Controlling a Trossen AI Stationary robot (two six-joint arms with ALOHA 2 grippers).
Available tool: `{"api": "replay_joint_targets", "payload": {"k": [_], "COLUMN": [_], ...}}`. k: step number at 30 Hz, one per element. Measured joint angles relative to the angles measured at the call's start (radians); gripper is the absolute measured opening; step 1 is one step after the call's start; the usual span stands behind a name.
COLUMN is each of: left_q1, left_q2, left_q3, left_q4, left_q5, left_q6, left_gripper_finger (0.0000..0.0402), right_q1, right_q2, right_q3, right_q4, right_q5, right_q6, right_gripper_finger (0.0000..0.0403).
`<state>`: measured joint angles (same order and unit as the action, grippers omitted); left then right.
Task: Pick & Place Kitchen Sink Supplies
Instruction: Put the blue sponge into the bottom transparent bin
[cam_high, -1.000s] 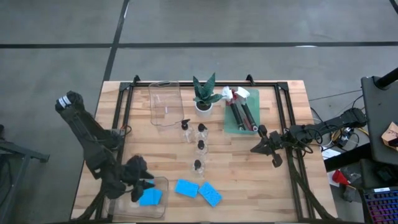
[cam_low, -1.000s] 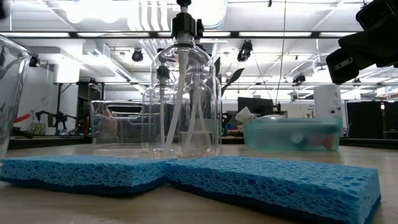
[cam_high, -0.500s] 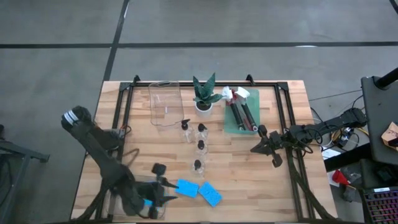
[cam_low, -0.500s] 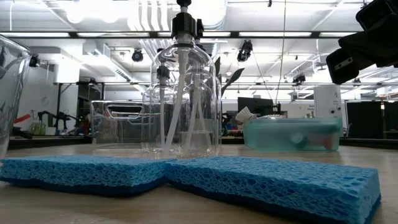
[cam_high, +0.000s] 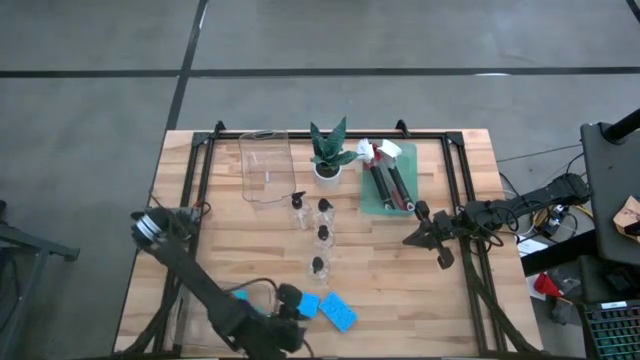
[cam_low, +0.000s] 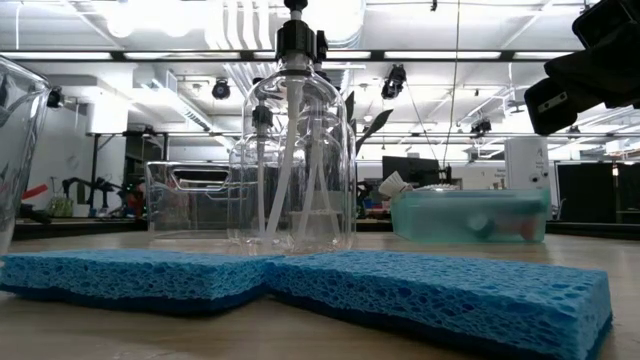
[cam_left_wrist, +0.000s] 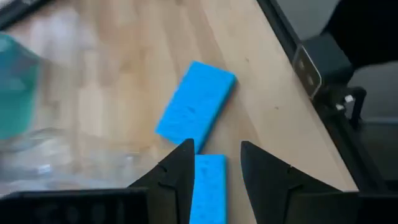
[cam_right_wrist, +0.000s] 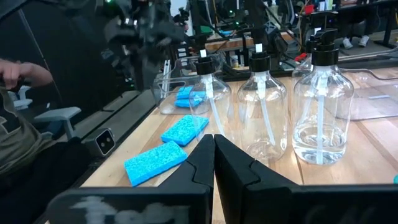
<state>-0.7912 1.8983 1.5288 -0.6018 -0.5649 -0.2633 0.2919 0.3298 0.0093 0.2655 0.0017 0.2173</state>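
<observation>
My left hand (cam_left_wrist: 216, 163) hangs over the near bench (cam_high: 400, 270) edge, fingers partly apart and holding nothing.

Directly under it, between the fingertips, lies 1 blue sponge (cam_left_wrist: 208, 185); a 2nd blue sponge (cam_left_wrist: 195, 106) sits just ahead of it on the wood, apart from it and angled. In the high view I see that hand above the 2 sponges, with a clear tray (cam_high: 262, 166) and 4 clear pump bottles (cam_high: 318, 266) farther off toward the potted plant (cam_high: 328, 150). The dish brushes (cam_high: 389, 180) lie in the green tray (cam_high: 372, 200) beyond my right hand (cam_high: 432, 238), which waits clamped shut on nothing, well apart from the sponges.
</observation>
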Motion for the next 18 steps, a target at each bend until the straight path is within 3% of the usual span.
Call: {"api": "replay_joint_targets", "payload": {"k": [8, 18], "left_q1": [0.047, 0.063], "left_q2": [0.121, 0.149], "left_q3": [0.053, 0.005], "left_q4": [-0.077, -0.094], "left_q5": [0.092, 0.109], "left_q6": [-0.103, -0.128], "left_gripper_finger": [0.0126, 0.0152], "right_q1": [0.0, 0.0], "right_q2": [0.0, 0.0], "right_q3": [0.0, 0.0], "right_q4": [0.0, 0.0], "right_q5": [0.0, 0.0], "right_q6": [0.0, 0.0], "right_gripper_finger": [0.0008, 0.0008]}}
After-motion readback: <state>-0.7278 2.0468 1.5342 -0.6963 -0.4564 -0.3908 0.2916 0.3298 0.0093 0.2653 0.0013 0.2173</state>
